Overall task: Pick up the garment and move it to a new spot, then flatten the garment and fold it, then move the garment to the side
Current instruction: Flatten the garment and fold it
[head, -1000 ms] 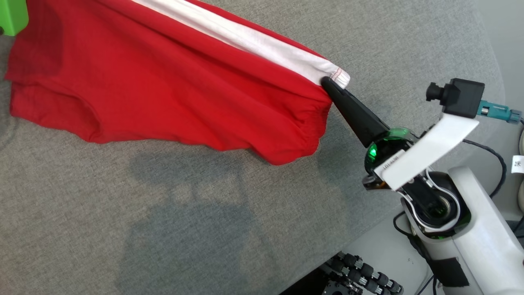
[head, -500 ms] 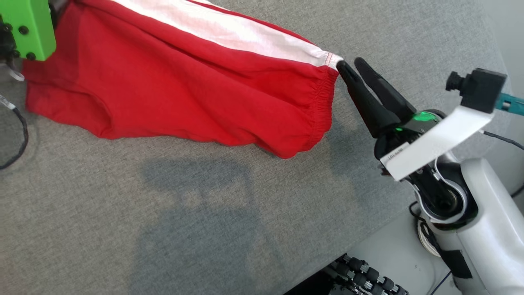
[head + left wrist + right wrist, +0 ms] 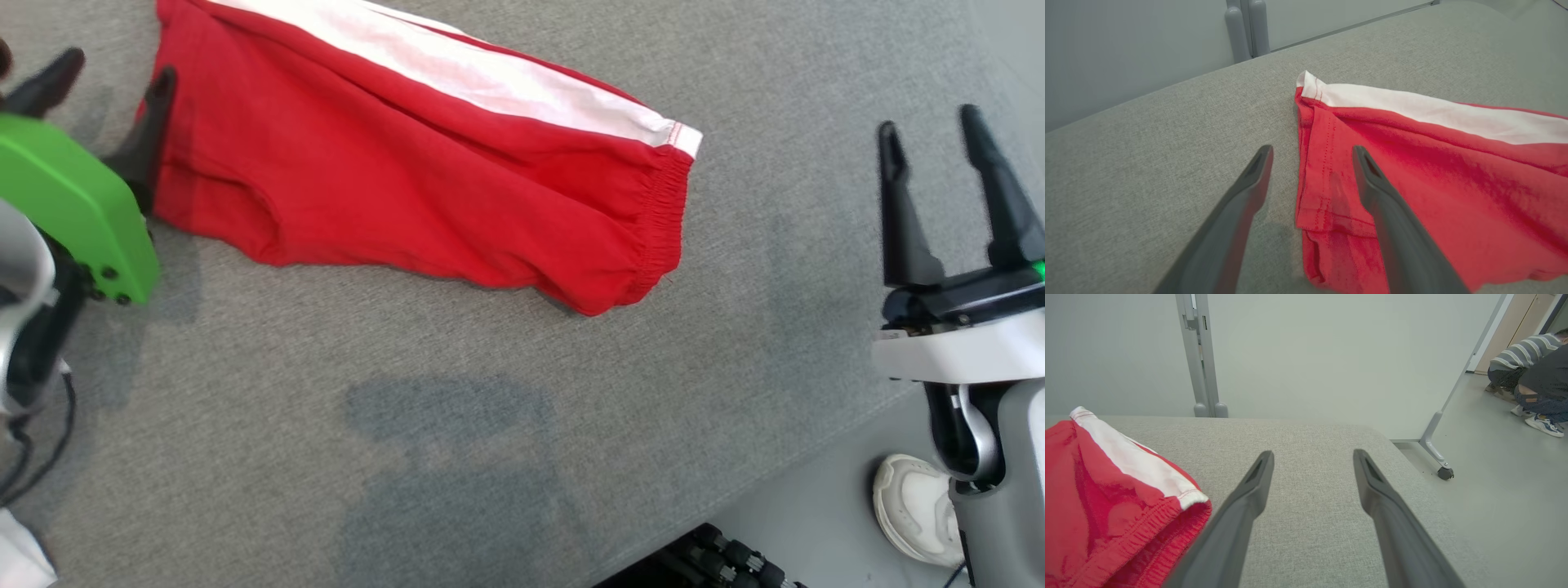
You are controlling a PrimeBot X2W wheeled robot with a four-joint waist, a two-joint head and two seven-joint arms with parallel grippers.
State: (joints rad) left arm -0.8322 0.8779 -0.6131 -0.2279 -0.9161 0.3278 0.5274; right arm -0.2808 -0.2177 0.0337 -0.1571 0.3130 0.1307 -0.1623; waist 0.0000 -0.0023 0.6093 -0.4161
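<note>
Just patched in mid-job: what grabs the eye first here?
The red garment with its white stripe lies spread on the grey fabric surface, upper middle of the head view. The left gripper stands open over its left hem; the right gripper stands open, apart from the elastic end.

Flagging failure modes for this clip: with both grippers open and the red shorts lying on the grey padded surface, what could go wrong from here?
1. The left gripper straddles the hem of the red shorts, with one finger over the cloth; pulling away could snag and drag it.
2. The hem end lies doubled and rumpled, so folding now may set creases.
3. A white shoe lies close beside the robot; rolling that way could hit it.
</note>
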